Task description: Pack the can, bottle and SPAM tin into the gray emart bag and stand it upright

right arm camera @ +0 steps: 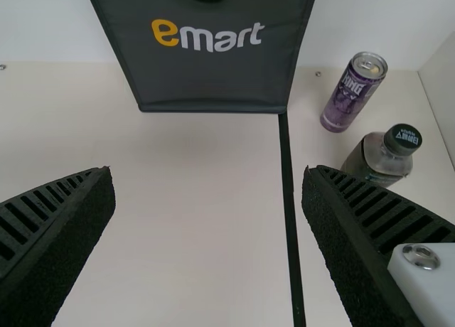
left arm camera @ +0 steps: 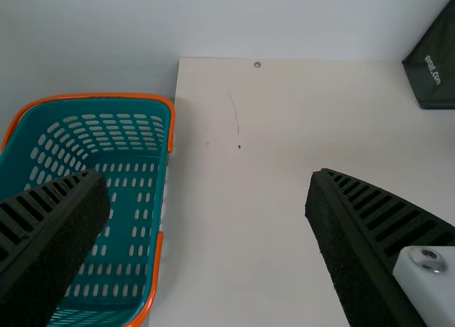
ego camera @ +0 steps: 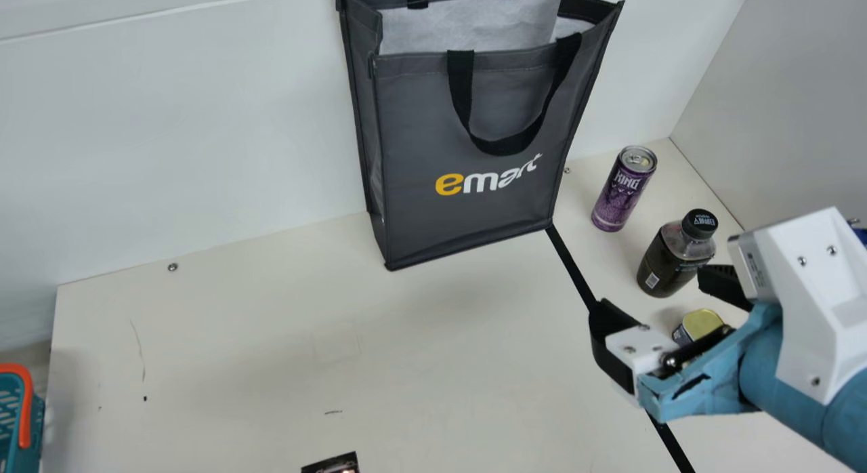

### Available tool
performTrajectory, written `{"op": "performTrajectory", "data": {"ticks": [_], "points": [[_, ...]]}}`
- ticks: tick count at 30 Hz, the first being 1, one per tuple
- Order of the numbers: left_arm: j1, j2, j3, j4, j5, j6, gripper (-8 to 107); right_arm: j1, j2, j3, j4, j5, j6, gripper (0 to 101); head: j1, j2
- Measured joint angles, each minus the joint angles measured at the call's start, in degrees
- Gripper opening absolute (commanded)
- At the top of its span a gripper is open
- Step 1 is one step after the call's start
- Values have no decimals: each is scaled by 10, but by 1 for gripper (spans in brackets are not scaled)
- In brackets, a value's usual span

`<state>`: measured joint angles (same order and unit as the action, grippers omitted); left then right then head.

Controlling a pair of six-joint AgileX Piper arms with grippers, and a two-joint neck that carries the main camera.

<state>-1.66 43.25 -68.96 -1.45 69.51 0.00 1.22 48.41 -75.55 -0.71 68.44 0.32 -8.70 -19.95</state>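
- Loading the gray emart bag appears to be the step in hand, starting with a first pick; the can, bottle and tin are all outside it.
- Bag: upright at the far side of the table, before the wall, mouth upward, front handle hanging over its face.
- Items: right of the black line. The can stands farthest, the bottle nearer and farther right, the SPAM tin nearest.
- Right gripper: fingers apart, nothing between them; above the table, on the near side of the bag.
- Left gripper: fingers apart, nothing held; over the left part of the table, beside the basket.
- Align the right fingers on either side of one item before lowering. For the bottle, grip the body below the cap; the fingers should clear the can.
- Close only until the item is secure; the smooth can could slip or dent.
- Lift above the bag's rim before crossing it, avoiding the handle loop. Snagging could topple the light, unloaded-looking bag.
- Lower well inside, then release. Placing weight low should help it stand.
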Motion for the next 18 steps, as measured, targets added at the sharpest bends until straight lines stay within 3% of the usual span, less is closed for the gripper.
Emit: {"op": "performTrajectory", "data": {"ticks": [18], "points": [[0,0,0,0,0,0,90,-7,97,-101,0,-6,-58,95,0,0]]}}
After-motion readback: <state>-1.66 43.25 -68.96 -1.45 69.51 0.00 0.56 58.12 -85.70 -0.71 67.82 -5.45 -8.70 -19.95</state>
